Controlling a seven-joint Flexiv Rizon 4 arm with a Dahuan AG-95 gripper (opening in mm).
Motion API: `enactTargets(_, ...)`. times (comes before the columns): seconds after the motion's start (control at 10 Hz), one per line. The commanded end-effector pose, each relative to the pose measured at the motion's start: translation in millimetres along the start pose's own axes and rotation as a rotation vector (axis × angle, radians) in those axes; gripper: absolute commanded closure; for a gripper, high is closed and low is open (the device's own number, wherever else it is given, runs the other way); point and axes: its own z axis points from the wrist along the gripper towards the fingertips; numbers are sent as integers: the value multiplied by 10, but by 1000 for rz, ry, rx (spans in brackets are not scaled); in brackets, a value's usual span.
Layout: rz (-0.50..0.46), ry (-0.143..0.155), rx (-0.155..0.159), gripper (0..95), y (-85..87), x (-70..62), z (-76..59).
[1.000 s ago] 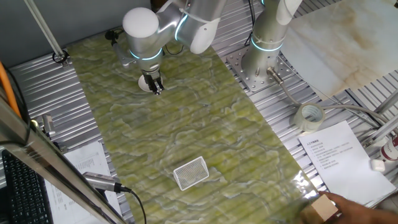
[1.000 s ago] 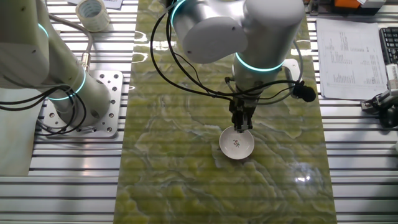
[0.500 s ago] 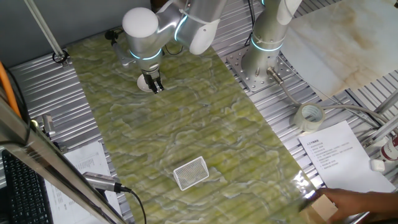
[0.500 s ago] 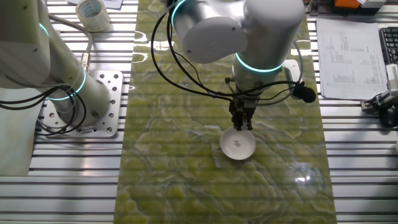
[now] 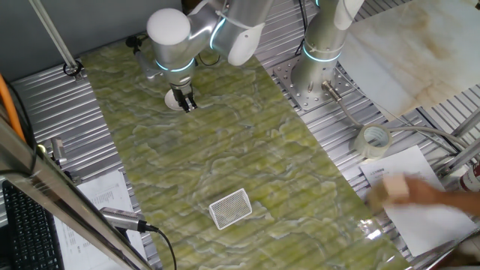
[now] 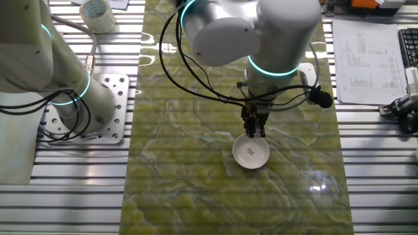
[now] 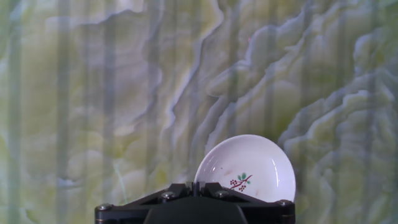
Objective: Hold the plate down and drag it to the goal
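The plate (image 6: 251, 153) is a small round white dish with a red and green sprig at its middle, lying on the green marbled mat. My gripper (image 6: 254, 132) points straight down with its jaws closed together, the tips at the plate's rim; I cannot tell whether they touch it. In the one fixed view the gripper (image 5: 185, 105) covers most of the plate (image 5: 173, 103) at the mat's far end. The hand view shows the plate (image 7: 245, 169) just right of the gripper (image 7: 194, 186). The goal (image 5: 230, 208), a white meshed tile, lies at the mat's near end.
A second arm's base (image 5: 315, 75) is bolted right of the mat. A clear tape roll (image 5: 374, 140) and a paper sheet (image 5: 420, 187) lie to the right, where a person's hand holds a small box (image 5: 394, 187). A keyboard (image 5: 22, 225) sits at the left.
My gripper and the plate have barely shifted. The person's hand with the box has moved up from the lower right edge over the paper sheet.
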Motion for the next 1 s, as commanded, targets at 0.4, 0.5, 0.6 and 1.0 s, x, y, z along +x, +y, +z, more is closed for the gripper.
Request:
enactTargets(0.4, 7, 3, 0, 950, -1, -19, -1)
enactTargets(0.5, 7, 5, 0, 950, -1, -22, -3)
enactTargets(0.6, 4, 6, 0, 950, -1, -34, -8)
enactTargets(1.0, 0, 7, 1, 950, -1, -110, -61)
